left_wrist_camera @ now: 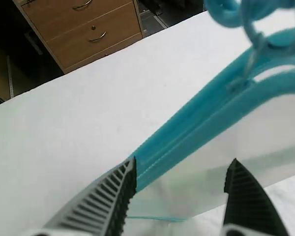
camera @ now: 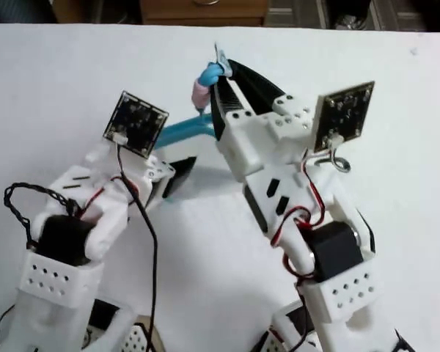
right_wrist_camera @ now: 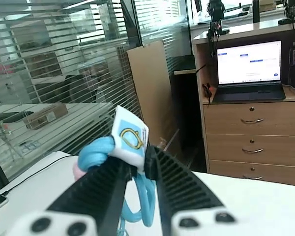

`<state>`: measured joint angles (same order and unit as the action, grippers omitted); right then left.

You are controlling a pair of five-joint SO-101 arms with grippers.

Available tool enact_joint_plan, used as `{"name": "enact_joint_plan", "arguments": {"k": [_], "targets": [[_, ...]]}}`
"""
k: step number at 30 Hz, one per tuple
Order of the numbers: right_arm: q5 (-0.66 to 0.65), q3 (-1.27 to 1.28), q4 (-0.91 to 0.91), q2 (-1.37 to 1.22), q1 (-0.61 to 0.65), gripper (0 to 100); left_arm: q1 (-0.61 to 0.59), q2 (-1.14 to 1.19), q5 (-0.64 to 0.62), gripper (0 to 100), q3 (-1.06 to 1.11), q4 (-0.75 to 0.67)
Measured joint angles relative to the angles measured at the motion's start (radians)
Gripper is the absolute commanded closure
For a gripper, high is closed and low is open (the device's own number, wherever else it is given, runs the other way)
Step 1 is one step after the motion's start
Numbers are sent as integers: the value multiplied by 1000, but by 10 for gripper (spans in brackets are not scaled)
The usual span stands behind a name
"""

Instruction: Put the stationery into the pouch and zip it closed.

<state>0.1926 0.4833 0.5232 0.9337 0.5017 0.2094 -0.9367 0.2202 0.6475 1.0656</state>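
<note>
1. my right fingers point(right_wrist_camera: 144, 160) are pressed together, clamped on the blue cord pull point(right_wrist_camera: 96, 152) of the pouch point(left_wrist_camera: 255, 142).
2. a white tag point(right_wrist_camera: 130, 133) on that cord pull stands up just past my right fingertips; a pink piece point(camera: 200, 92) sits on the cord just beside them.
3. in the high view my right fingers are raised above the far part of the desk point(camera: 73, 66), with the cord pull hanging from them.
4. my left fingers point(camera: 172, 174) are apart, closed on nothing.
5. the pouch is clear with a blue zip band point(left_wrist_camera: 196, 130). its near end lies between my two left fingers: the band passes close to one finger, and the clear body fills the gap up to the other.
6. from there the zip band runs away from my left fingers toward the slider point(left_wrist_camera: 241, 83), where the cord pull is attached.
7. in the high view the blue band shows between the two arms, rising toward my right fingers.
8. i cannot tell how far the zip is closed, nor what is inside the pouch.
9. background, right wrist view: a wooden drawer cabinet point(right_wrist_camera: 250, 142) with an open laptop point(right_wrist_camera: 248, 69) on top.
</note>
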Motion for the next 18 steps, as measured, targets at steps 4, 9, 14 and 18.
{"name": "enact_joint_plan", "arguments": {"k": [4,9,14,18], "targets": [[0,0,14,12,31,981,17,0,3,705,54,-57],[0,0,17,12,71,981,17,0,3,705,160,-206],[0,0,17,12,71,981,18,0,3,714,204,-316],[0,0,17,12,71,981,51,31,20,819,209,-342]]}}
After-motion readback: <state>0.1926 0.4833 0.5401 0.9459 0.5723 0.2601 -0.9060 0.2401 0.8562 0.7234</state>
